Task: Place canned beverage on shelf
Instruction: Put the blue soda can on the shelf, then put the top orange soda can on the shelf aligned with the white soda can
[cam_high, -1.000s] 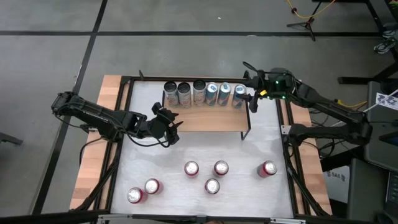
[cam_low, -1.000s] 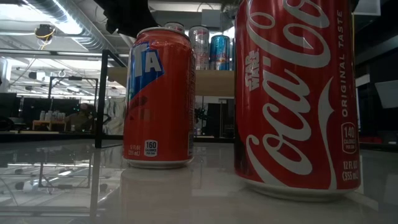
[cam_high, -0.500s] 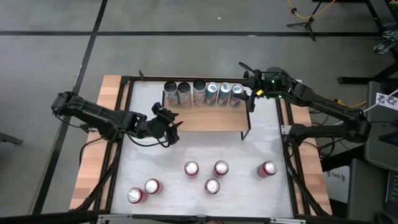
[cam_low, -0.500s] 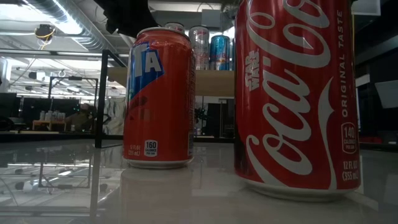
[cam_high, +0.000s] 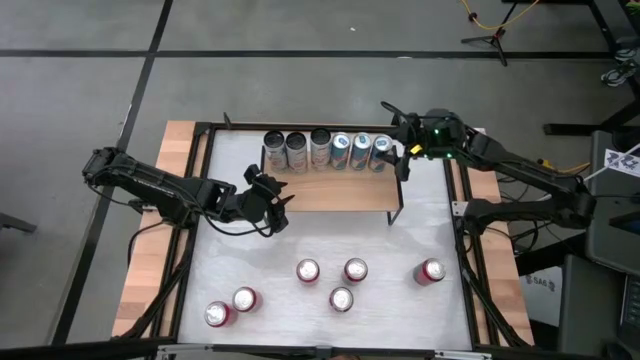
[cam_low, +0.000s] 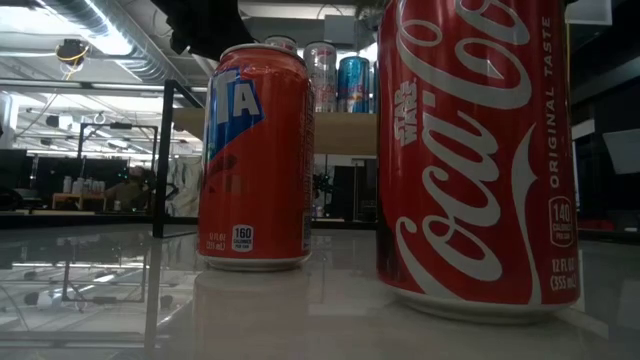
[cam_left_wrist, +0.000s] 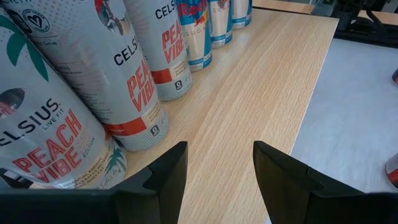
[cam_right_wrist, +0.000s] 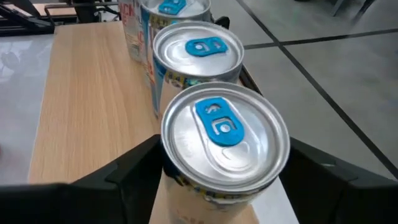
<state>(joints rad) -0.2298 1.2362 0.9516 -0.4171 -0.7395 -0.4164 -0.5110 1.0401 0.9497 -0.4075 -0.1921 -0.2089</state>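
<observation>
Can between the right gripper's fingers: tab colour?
Blue tab on a silver lid. The right wrist view shows it best.

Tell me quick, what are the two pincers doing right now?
Left pincer: open, holding nothing, above the shelf.
Right pincer: open around the end can on the shelf, not squeezing it.

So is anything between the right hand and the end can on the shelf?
Nothing visible: the right hand has its open fingers on either side of the end can, which stands on the shelf last in the row.
</observation>
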